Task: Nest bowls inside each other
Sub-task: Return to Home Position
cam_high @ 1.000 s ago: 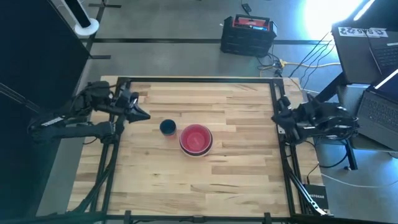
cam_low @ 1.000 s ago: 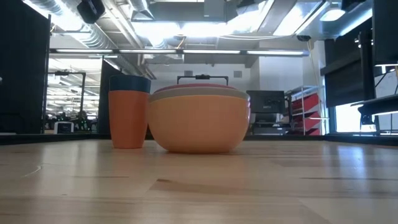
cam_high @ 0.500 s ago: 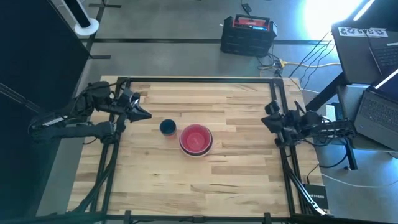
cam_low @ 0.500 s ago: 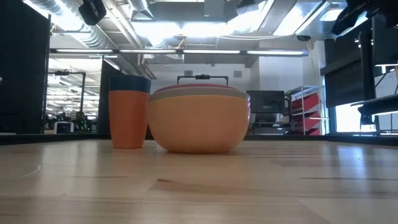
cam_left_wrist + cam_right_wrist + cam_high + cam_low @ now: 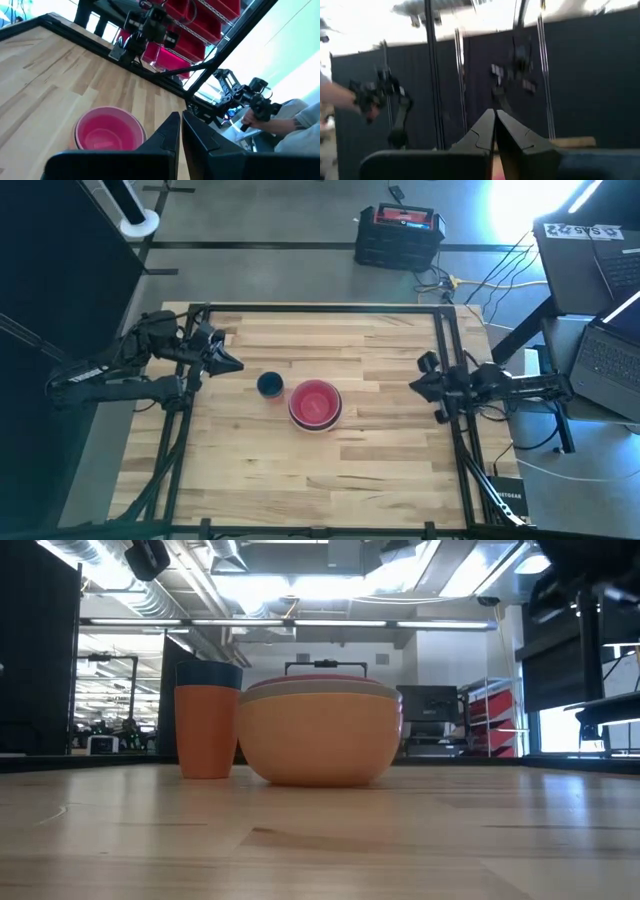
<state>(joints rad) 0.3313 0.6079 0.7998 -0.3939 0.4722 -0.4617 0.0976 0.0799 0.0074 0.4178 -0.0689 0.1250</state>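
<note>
Near the table's middle stands a stack of nested bowls (image 5: 315,403): a large orange bowl (image 5: 320,740) rests on its base, with pale and pink-red rims showing inside it. The innermost pink-red bowl (image 5: 109,131) shows in the left wrist view. To the stack's left stands a small orange cup (image 5: 206,730) with a dark blue cup (image 5: 270,385) nested in it. My left gripper (image 5: 234,365) hangs shut left of the cups, above the table. My right gripper (image 5: 414,386) is shut at the table's right side, pointing toward the stack, with nothing in it.
A black frame rail (image 5: 320,308) runs round the wooden table. Bare wood lies in front of and to the right of the bowls. Laptops (image 5: 610,330) stand beyond the right edge. A person's hand with a controller (image 5: 260,112) shows beyond the table.
My right gripper has come down and swung out from the right edge toward the table's middle, staying shut. The bowls have not moved.
</note>
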